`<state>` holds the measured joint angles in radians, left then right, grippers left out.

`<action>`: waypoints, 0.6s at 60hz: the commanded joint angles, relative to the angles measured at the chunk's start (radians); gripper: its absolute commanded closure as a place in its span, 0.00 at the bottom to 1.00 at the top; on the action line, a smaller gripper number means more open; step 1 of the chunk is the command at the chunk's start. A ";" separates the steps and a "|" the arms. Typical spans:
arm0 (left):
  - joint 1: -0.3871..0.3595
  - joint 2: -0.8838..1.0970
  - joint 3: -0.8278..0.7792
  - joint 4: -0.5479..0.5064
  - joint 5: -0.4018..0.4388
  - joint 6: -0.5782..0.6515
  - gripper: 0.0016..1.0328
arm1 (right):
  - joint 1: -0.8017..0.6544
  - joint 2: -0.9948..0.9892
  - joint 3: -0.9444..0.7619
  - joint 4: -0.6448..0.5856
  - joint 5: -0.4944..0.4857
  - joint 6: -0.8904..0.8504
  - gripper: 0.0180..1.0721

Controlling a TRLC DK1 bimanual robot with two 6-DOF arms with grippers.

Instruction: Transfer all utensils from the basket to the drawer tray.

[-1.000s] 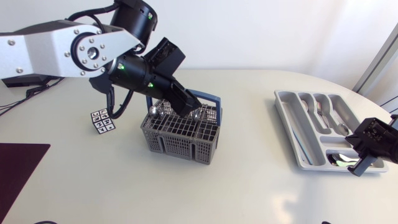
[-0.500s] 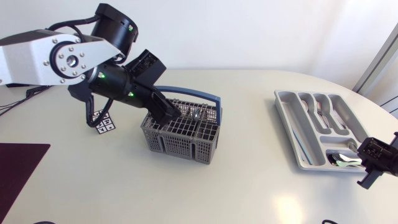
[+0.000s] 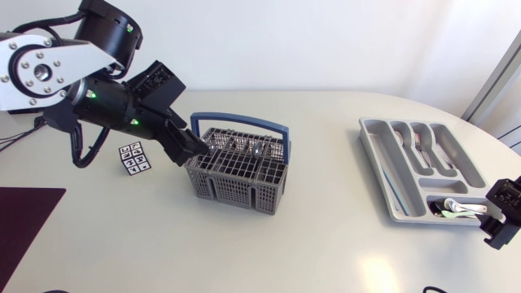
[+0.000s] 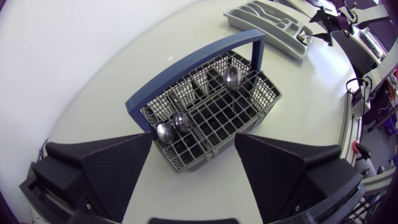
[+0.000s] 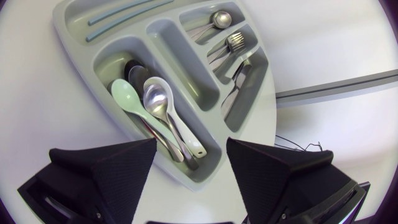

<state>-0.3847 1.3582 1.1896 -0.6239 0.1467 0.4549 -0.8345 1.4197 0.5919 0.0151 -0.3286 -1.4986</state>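
A grey wire-mesh basket (image 3: 236, 185) with a blue handle (image 3: 241, 125) stands mid-table. In the left wrist view the basket (image 4: 214, 118) holds three metal spoons (image 4: 165, 130), bowls up. My left gripper (image 3: 189, 146) hovers at the basket's left end, open and empty; its fingers (image 4: 118, 171) frame the basket's near corner. The grey drawer tray (image 3: 376, 163) lies at the right. In the right wrist view the tray (image 5: 78, 46) holds a pale green spoon (image 5: 127, 96) and a metal spoon (image 5: 158, 99) in its near compartment. My right gripper (image 5: 189, 168) is open just behind that end.
A small marker cube (image 3: 134, 158) lies left of the basket. A dark mat (image 3: 24, 216) sits at the table's front left corner. The tray's other compartments hold forks (image 5: 231, 42), knives (image 5: 239, 84) and a spoon (image 5: 214, 20). My right gripper (image 3: 498, 224) hangs by the table's right edge.
My left arm has pulled back leftward from over the basket to its left end. My right gripper has opened, left a metal spoon in the tray and backed away toward the table's edge.
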 commanded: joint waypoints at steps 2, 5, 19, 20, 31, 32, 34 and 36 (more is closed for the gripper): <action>0.020 -0.024 -0.030 -0.013 -0.016 0.037 0.10 | -0.008 -0.061 0.051 -0.063 -0.023 0.044 0.07; 0.024 -0.025 -0.036 -0.017 -0.024 0.042 0.10 | -0.002 -0.079 0.063 -0.098 -0.026 0.075 0.07; 0.035 -0.037 -0.074 -0.007 -0.032 0.062 0.10 | 0.143 -0.238 0.060 -0.300 -0.001 0.267 0.07; 0.035 -0.037 -0.077 -0.005 -0.032 0.061 0.10 | 0.156 -0.249 0.059 -0.311 0.003 0.278 0.07; 0.027 -0.031 -0.099 0.036 -0.030 0.048 0.10 | 0.357 -0.384 0.066 -0.480 0.026 0.451 0.07; 0.029 -0.031 -0.101 0.039 -0.030 0.048 0.10 | 0.371 -0.390 0.068 -0.488 0.030 0.465 0.07; 0.030 -0.030 -0.105 0.044 -0.030 0.047 0.10 | 0.416 -0.404 0.071 -0.501 0.043 0.503 0.07; 0.030 -0.030 -0.113 0.052 -0.029 0.044 0.10 | 0.482 -0.426 0.080 -0.527 0.054 0.563 0.07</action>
<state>-0.3584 1.3411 1.1065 -0.5858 0.1211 0.4950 -0.4366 1.0298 0.6472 -0.4717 -0.2901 -1.0538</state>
